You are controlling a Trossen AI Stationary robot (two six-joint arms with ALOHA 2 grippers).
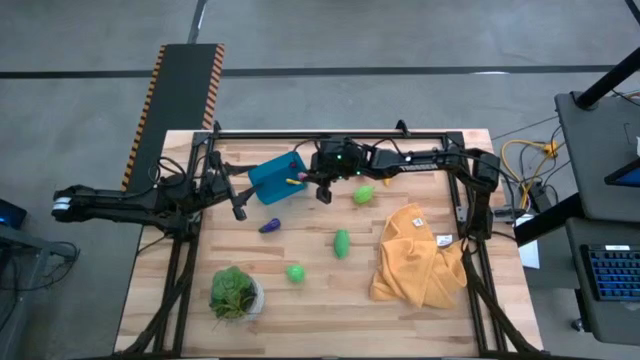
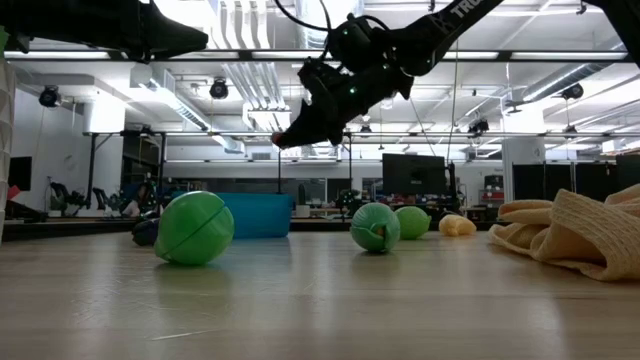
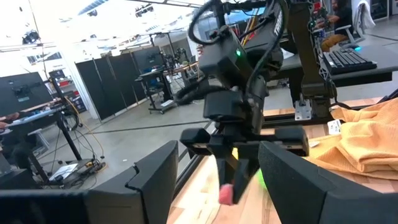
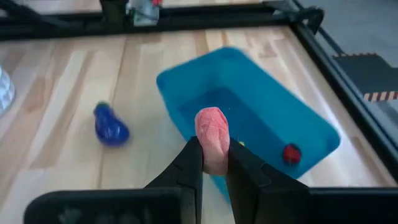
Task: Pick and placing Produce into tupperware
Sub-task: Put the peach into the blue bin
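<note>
The teal-blue tupperware (image 1: 272,178) (image 4: 261,118) sits on the wooden table toward its far side, with a tiny red piece (image 4: 291,153) inside. My right gripper (image 1: 300,181) (image 4: 214,167) hangs above the tub's right end, slanting down, shut on a small pink produce piece (image 4: 212,138). A purple eggplant (image 1: 270,226) (image 4: 111,126) lies on the table beside the tub. Two green pieces (image 1: 363,195) (image 1: 342,243) (image 1: 295,272) lie farther toward the near edge, a third to the right of the tub. My left gripper (image 1: 236,205) waits at the table's left, open, touching nothing. My right gripper pinches the pink piece's lower part (image 4: 213,163) between its two fingertips; the piece's rounded end sticks out past them. The fingers slant downward from the table's right side. The piece is lifted clear, above the tupperware's right rim.
A mustard-yellow cloth (image 1: 420,262) lies bunched at the table's right. A leafy plant in a white pot (image 1: 235,293) stands near the front left corner. A black frame (image 1: 330,133) runs around the table's far edge and sides.
</note>
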